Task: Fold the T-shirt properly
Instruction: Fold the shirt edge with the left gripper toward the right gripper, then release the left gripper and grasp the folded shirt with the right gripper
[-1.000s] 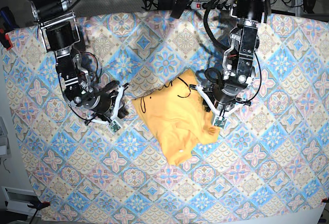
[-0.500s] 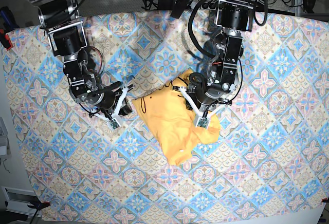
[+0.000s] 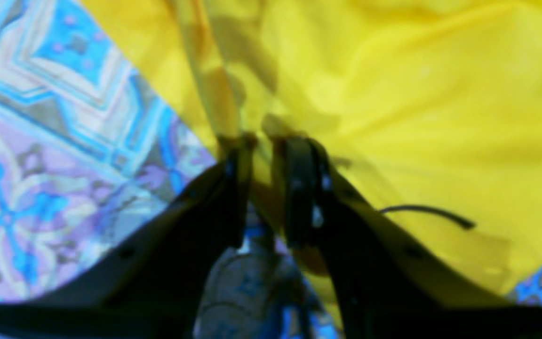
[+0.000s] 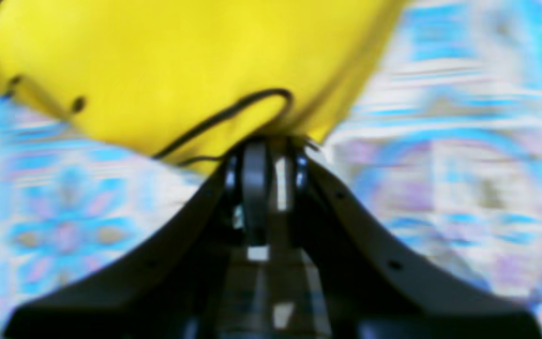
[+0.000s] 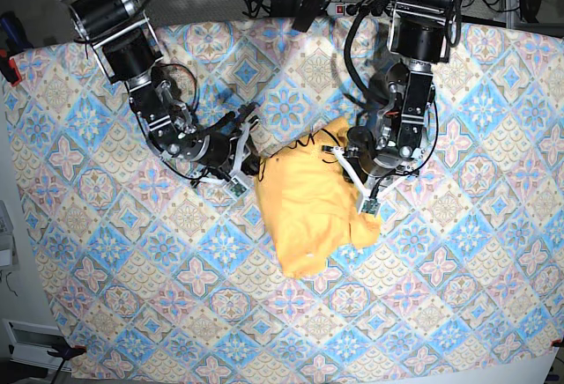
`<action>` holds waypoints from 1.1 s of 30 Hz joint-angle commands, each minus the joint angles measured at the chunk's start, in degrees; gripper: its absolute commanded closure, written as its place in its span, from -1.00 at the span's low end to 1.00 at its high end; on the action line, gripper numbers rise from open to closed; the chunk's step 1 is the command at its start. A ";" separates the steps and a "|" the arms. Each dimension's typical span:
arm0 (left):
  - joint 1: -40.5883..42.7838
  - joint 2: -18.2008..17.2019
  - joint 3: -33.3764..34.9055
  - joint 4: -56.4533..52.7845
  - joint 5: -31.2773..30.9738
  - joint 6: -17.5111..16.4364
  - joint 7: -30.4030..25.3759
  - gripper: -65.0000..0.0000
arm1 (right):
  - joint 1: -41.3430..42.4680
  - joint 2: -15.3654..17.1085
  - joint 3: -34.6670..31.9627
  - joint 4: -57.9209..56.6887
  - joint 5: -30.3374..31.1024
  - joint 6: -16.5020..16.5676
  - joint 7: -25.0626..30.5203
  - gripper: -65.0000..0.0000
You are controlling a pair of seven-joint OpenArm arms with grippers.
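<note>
Moved in since earlier: right gripper [image 4: 264,155] and left gripper [image 3: 264,155], both pinched on T-shirt [image 5: 308,203]; folds visible only close-up.

Soft matt cloth T-shirt [image 5: 310,210] on printed woven tablecloth [image 5: 458,261]; glossy black plastic end effectors.

Both wrist views are blurred, softening the blue-and-pink patterned tablecloth [image 4: 464,141]. The soft pale yellow-orange T-shirt [image 3: 417,94] runs off the left wrist picture's top and right edges. In the base view, the left gripper's [image 5: 351,177] fingertips are visible at the T-shirt's edge.
</note>
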 commanded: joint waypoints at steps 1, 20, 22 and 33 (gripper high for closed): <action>-0.33 -0.39 -0.37 2.23 0.51 0.20 0.26 0.60 | 1.00 0.34 -0.28 0.68 -0.96 0.51 -3.45 0.79; -0.51 -2.23 -11.53 2.23 0.68 0.20 0.35 0.60 | -3.83 1.05 -0.20 12.72 -0.96 0.42 -8.46 0.79; -0.42 -1.53 -11.53 2.94 0.51 0.20 0.52 0.60 | -4.27 3.15 -0.20 16.94 -0.96 0.33 -9.78 0.79; 9.25 -2.67 -12.06 17.44 0.24 0.20 0.61 0.60 | -5.94 1.40 4.02 30.04 -0.88 0.24 -10.31 0.79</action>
